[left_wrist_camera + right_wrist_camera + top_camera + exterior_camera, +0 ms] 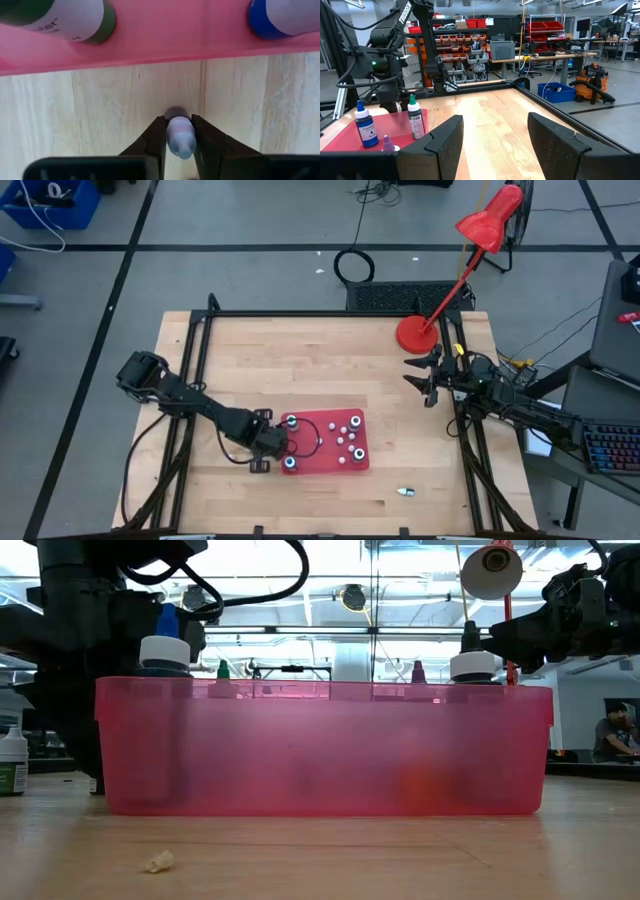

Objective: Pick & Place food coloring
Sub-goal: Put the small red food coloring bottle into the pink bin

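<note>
Left wrist view: dropper bottle (180, 136) between pincer (179, 145) fingers

Bottles (350, 436) in tray (325, 465) on table (300, 370)

Arms: two, left arm (200, 405) and right arm (510, 395), one gripper each, so two: left gripper (179, 121), right gripper (495, 135)

Red tray (325, 470): one

Food coloring bottles: three told apart by colour standing in the tray, a blue bottle (364, 127), a green bottle (416, 120) and a purple-tipped bottle (387, 145); a fourth small bottle (180, 136) sits between the left gripper's fingers, so four clear

Bigger white round caps in the tray: two in the low view, left cap (164, 650), right cap (476, 665); from above the tray shows about eight white dots, too small to count surely

Small whitish thing (406, 492) lying on the near right table: one

Red lamp (440, 300), far right: one

Person (615, 730) in the room behind: one
</note>
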{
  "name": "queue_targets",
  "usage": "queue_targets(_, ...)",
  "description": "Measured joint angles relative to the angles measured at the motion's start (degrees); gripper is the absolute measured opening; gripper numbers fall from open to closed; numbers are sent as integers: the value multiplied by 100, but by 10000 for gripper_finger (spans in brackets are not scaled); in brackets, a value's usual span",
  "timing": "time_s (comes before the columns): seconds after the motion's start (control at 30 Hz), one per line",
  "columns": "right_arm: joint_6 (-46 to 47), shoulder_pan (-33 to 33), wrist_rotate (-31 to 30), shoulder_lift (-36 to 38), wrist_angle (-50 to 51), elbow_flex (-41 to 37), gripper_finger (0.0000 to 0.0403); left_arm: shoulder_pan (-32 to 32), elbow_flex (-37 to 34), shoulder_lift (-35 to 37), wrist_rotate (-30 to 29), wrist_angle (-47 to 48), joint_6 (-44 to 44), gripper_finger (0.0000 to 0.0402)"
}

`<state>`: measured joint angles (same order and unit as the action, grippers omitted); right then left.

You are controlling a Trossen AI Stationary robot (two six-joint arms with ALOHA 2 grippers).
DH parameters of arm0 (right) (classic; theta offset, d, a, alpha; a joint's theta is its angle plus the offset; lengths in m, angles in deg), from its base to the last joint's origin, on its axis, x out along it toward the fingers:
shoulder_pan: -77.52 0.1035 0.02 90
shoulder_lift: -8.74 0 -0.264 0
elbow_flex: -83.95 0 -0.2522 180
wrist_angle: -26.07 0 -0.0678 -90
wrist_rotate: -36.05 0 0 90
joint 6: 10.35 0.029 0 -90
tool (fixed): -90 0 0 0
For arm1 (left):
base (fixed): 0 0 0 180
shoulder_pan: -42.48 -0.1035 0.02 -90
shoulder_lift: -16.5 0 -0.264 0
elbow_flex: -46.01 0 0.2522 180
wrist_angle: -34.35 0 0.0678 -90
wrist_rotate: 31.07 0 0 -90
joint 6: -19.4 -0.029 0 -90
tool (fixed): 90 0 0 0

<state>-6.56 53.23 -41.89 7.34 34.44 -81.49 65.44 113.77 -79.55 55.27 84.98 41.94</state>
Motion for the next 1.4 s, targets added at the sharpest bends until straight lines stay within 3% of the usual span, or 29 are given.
queue_targets(0.2,2,2,0,0,0,0,210,-123,385,20,196,833,34,69)
queue_targets(0.43,0,0,0,0,2,0,210,-44,1958,28,-421,2772,-257,69)
queue_targets(0.57,1,1,0,0,1,0,210,-68,2954,28,-866,3399,-485,69)
queue_targets(0.73,2,1,0,0,2,0,210,-225,3982,-174,-964,3498,-1266,69)
queue_targets(0.93,0,1,0,0,0,2,210,-465,4845,-1198,-961,3664,-2234,69)
queue_targets(1.13,1,0,0,0,0,7,210,-508,5099,-2193,-822,3466,-2976,69)
queue_targets(1.4,2,1,0,0,0,7,210,-536,5101,-2742,-192,3163,-3023,69)
